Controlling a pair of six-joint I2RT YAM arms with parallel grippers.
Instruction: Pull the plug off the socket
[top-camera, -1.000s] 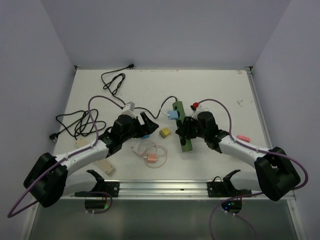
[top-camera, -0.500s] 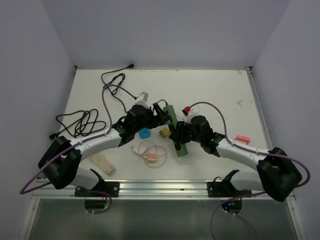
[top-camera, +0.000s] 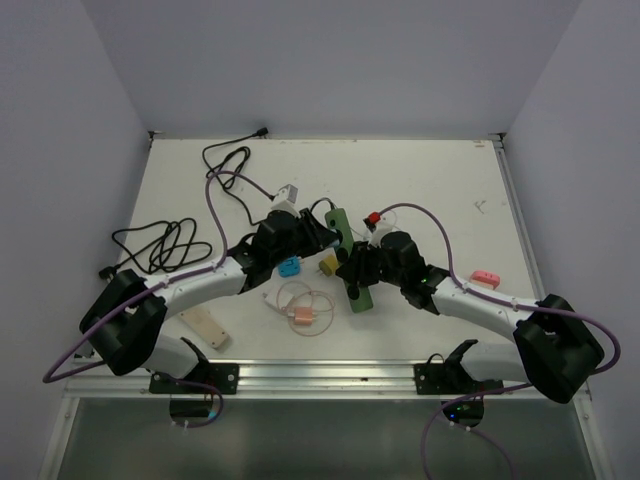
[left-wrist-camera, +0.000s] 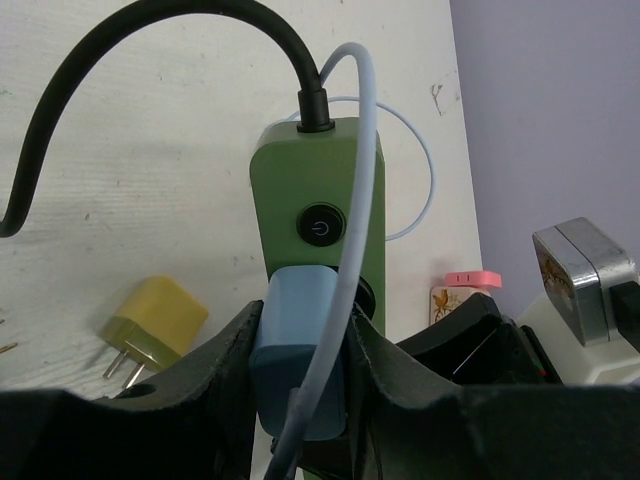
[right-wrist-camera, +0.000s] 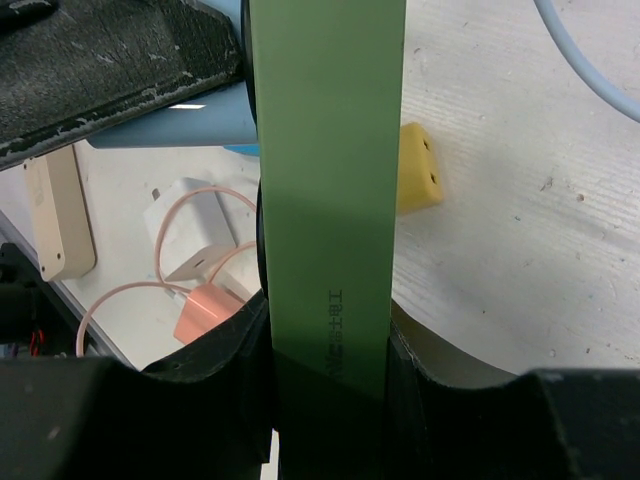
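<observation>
Tabletop (top-camera: 430, 180): white, with loose cords and chargers spread over its left and middle.

Both arms meet near the centre.

Green power strip (left-wrist-camera: 318, 170): held up lengthwise over mid-table. A black cord (left-wrist-camera: 60, 110) enters its far end and a round switch sits below that. The body is rigid plastic and probably light, so it would likely lift with the plug unless pinned.

Right gripper (right-wrist-camera: 328, 330): clamped across the strip's middle, one finger on each long edge.

Blue plug (left-wrist-camera: 298, 370): seated in the socket just below the switch. It is a boxy hard shell with smooth flat sides, and a pale cable (left-wrist-camera: 365, 120) loops off it.

Left gripper (left-wrist-camera: 303, 325): pinching the plug, fingers pressed on its two side faces.

Judgement: the prongs hold by friction, so a firm pull straight out is needed, without rocking. Hold the shell and never the thin cable. The glossy sides may slip, so grip low on the body.

Yellow adapter (left-wrist-camera: 160, 320): loose just left of the strip.
</observation>
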